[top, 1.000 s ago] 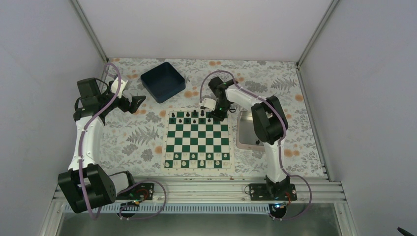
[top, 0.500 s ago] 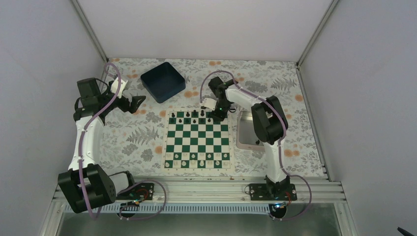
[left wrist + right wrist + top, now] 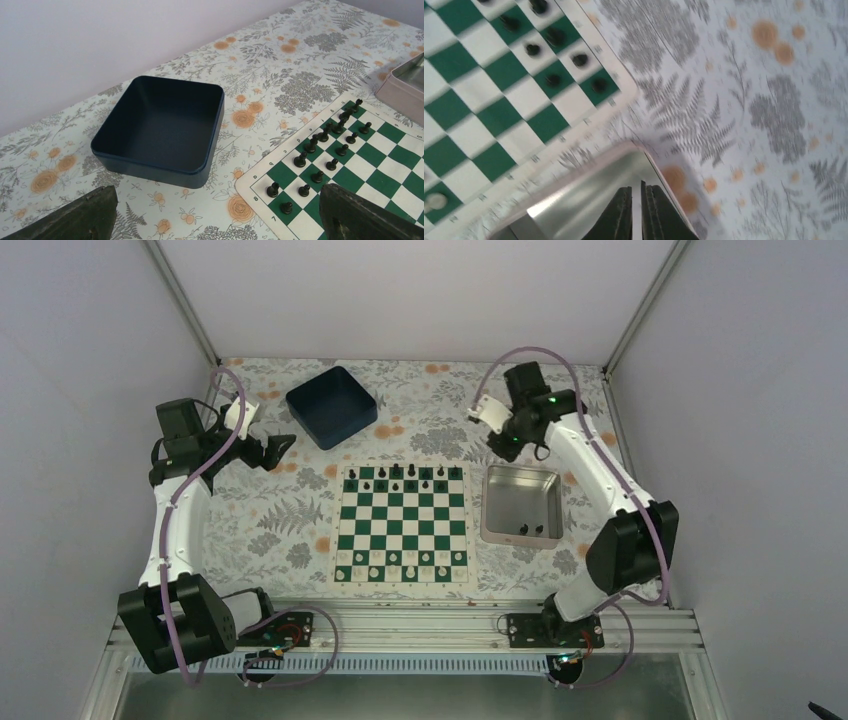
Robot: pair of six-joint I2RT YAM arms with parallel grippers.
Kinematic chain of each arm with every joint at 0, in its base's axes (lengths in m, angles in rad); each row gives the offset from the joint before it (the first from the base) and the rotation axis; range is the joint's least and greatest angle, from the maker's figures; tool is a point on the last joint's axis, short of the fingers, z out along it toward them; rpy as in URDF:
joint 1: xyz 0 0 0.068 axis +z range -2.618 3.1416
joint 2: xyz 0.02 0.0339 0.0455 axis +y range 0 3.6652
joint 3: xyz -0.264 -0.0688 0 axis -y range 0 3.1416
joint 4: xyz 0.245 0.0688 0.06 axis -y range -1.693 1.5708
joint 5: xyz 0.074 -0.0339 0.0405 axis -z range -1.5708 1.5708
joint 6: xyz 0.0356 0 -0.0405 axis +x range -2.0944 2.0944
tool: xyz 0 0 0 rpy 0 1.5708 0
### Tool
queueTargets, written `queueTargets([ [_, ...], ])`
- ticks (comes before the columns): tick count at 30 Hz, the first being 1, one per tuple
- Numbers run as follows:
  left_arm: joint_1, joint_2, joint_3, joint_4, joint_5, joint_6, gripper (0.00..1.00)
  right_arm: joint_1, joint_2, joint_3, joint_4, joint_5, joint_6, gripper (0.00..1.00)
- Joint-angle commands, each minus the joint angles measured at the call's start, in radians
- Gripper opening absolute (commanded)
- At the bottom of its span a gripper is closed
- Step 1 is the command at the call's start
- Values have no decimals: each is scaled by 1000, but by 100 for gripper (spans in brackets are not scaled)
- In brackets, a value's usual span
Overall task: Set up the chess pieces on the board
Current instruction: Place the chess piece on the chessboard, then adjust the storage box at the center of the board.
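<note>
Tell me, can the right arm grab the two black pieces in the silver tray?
Probably yes: the right gripper hangs near the far rim of the open silver tray, and nothing covers the two black pieces inside.

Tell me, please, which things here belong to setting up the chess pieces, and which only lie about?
Belong to the job: black chess pieces on the far rows; board; silver tray holding two more black pieces.
Lying about: dark blue bin, empty; white pieces on the near rows.
</note>
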Motion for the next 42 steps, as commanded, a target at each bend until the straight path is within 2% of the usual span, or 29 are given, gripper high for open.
queueTargets([
  [1, 6, -5, 16, 12, 16, 18, 100, -73, 8, -106, 15, -8, -40, 6],
  [9, 6, -17, 16, 9, 13, 11, 100, -64, 121, -150, 107, -107, -57, 4],
  [13, 6, -13, 16, 8, 11, 13, 100, -49, 203, -134, 112, -99, -40, 4],
  [19, 6, -2, 13, 10, 11, 16, 100, -35, 252, -150, 140, -28, -19, 4],
  [23, 6, 7, 13, 12, 17, 18, 100, -43, 246, -177, 171, 79, 2, 4],
  [33, 6, 7, 11, 11, 19, 22, 100, -149, 270, -170, 190, 209, -7, 4],
  [42, 6, 13, 13, 10, 24, 22, 100, -396, 187, -248, 190, 235, -83, 4],
])
